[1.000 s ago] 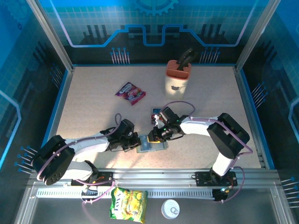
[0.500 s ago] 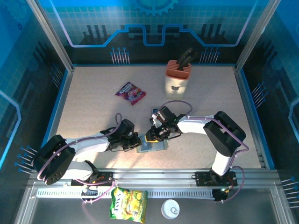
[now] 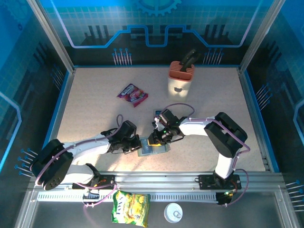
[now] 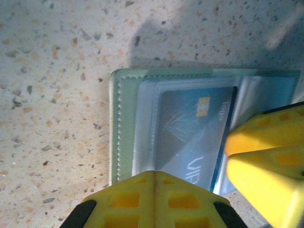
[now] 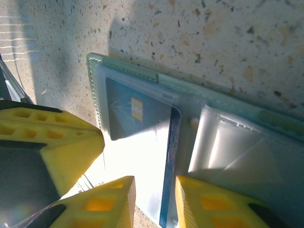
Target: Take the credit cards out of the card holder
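Found card holder (image 3: 153, 148) open on counter (image 3: 95, 104) near front edge, left gripper (image 4: 154, 190) shut empty atop its rim, right gripper (image 5: 154, 187) part-open astride blue credit card (image 4: 190, 133), nothing clamped; best pinned flat, pinched squarely, drawn along pocket (image 4: 146, 133); legible: partial "VIP", tiny "logo" beside chip (image 4: 204, 106).

Speckled beige tabletop (image 3: 95, 95). Blue circuit-print wall panels (image 3: 156, 28) stand at 12, 9 and 3 o'clock, held in aluminium frame posts (image 3: 50, 35). Slotted aluminium rail (image 3: 166, 183) at 6 o'clock. Bright light patch (image 3: 128, 164) toward 6 o'clock.
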Controlling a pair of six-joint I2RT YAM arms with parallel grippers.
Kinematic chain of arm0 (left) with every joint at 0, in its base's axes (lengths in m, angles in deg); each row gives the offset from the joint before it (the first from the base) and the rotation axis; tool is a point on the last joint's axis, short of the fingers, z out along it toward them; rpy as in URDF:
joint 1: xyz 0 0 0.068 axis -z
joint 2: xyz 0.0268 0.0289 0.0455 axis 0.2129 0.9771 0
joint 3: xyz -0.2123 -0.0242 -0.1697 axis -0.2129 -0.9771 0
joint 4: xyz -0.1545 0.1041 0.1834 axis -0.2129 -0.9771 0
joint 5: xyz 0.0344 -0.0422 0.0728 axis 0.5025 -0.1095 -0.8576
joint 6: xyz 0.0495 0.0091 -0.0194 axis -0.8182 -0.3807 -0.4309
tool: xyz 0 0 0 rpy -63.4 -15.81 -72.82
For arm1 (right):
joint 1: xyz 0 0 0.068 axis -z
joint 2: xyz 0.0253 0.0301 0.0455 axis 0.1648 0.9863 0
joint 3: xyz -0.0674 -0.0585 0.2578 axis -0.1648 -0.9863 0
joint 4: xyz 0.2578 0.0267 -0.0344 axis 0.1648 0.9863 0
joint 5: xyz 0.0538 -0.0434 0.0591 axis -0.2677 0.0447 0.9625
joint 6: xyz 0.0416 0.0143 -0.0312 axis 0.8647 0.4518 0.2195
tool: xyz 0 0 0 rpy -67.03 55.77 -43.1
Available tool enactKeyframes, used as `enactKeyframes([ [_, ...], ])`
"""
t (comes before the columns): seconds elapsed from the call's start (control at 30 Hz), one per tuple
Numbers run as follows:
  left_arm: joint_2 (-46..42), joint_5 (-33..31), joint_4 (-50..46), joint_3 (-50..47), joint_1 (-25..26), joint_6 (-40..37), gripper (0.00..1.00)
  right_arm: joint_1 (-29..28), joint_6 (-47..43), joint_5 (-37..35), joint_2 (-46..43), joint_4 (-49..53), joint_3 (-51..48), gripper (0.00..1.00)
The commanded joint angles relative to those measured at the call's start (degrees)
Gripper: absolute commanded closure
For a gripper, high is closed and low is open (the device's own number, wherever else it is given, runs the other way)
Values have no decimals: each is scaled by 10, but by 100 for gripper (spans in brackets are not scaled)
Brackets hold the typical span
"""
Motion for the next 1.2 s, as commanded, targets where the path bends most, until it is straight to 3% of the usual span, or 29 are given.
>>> enactKeyframes([
  [0.0,12,-8,-26,19,-4,-24,96,-10,-1,0,4,1,4,71],
  [0.43,26,-7,-12,0,-5,-14,100,-10,2,-6,-37,8,2,71],
  [0.87,19,-7,-12,-1,-4,-13,100,-18,11,20,2,-26,-5,73],
  [1.17,19,-7,-16,2,-4,-13,100,-19,-4,1,15,8,8,73],
])
